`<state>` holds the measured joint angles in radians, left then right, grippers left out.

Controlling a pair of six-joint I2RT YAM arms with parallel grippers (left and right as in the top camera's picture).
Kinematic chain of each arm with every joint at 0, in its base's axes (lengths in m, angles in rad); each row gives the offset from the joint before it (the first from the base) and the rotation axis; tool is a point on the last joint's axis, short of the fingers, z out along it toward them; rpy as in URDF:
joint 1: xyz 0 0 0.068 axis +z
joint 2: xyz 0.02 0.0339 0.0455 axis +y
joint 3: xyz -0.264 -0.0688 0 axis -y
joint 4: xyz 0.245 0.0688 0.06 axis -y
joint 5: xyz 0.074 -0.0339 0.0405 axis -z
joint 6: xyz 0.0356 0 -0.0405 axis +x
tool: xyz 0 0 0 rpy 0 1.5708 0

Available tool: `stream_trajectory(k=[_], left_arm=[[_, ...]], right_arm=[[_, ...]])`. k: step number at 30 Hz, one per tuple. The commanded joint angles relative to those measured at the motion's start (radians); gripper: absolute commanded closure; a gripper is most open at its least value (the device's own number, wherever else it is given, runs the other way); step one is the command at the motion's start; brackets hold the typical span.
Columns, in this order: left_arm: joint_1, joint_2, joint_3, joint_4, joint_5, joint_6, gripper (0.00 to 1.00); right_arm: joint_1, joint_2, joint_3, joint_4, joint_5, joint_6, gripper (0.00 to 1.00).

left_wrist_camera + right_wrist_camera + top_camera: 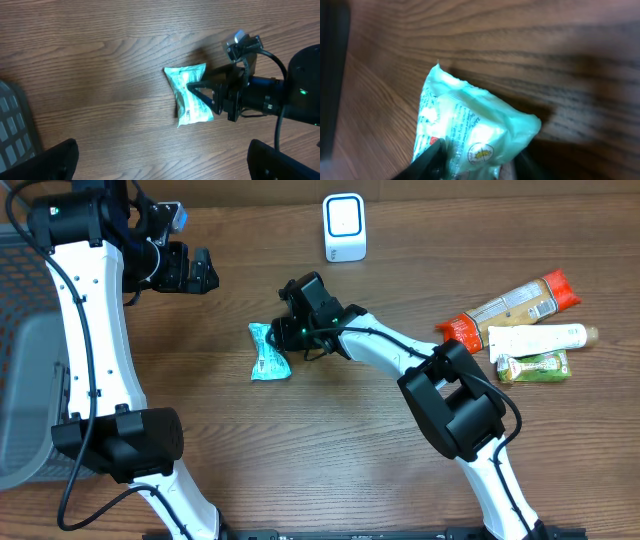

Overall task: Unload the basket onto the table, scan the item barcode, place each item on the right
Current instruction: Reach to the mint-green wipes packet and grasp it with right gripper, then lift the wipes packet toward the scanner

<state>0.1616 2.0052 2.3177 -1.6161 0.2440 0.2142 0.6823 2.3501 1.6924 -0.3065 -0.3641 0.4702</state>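
A teal snack packet point(268, 352) lies flat on the wooden table, left of centre. My right gripper point(285, 340) reaches in from the right, and its black fingers pinch the packet's right end. In the right wrist view the packet point(470, 125) bulges between the two fingers of the gripper point(480, 162). The left wrist view shows the packet point(190, 95) with the right gripper point(200, 92) clamped on its edge. My left gripper point(205, 272) hangs open above the table at the back left, its fingers spread wide around bare wood point(162, 157). A white scanner point(344, 227) stands at the back centre. No barcode shows on the teal packet.
An orange-red packet point(510, 305), a white tube point(540, 337) and a green bar point(535, 367) lie together at the right. A grey mesh basket point(25, 380) sits at the left edge, its corner also showing in the left wrist view point(15, 130).
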Motion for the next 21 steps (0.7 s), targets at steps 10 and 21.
stream_trajectory(k=[10,21], left_arm=[[0.002,0.011,0.006,0.001,0.011,0.018,0.01],[0.002,0.011,0.006,0.001,0.011,0.018,0.0]], right_arm=[[-0.052,-0.041,0.055,-0.212,-0.003,-0.037,0.96],[-0.119,-0.231,0.061,-0.576,0.3,0.196,0.96]])
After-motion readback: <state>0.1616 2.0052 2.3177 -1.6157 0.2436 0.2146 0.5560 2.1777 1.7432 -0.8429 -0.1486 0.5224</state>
